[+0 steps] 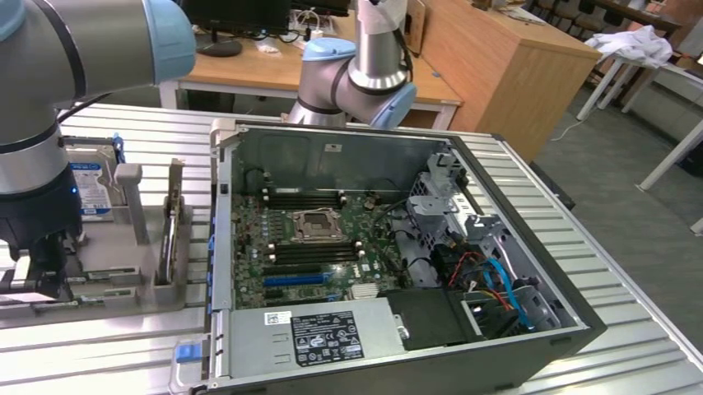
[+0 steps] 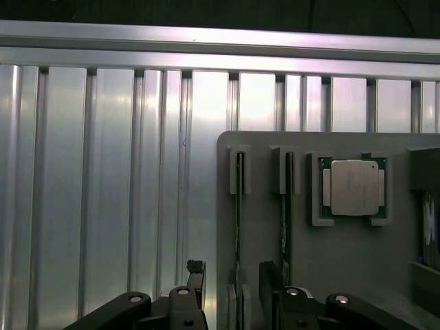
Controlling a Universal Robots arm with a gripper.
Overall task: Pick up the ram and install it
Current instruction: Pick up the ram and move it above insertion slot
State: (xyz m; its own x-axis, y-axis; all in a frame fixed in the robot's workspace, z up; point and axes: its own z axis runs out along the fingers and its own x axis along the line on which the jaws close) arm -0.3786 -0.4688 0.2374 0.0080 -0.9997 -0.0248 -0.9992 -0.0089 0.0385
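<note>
At the exterior view's lower left, the robot arm (image 1: 39, 164) hangs over a grey holder (image 2: 344, 254) on the ridged metal worktop (image 2: 103, 172), beside the open computer case (image 1: 384, 247). The gripper (image 2: 234, 289) is released, and its fingers straddle the ram (image 2: 239, 206), which stands on edge in its slot. A second ram stick (image 2: 287, 206) and a processor chip (image 2: 354, 187) sit alongside.

Ram (image 2: 238, 206) edge-on, face hidden, near end cut off at the claw (image 2: 232, 276).

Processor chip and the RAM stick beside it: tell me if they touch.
Apart. The wrist view shows a wall of the gray holder between the processor chip and the RAM stick.
</note>
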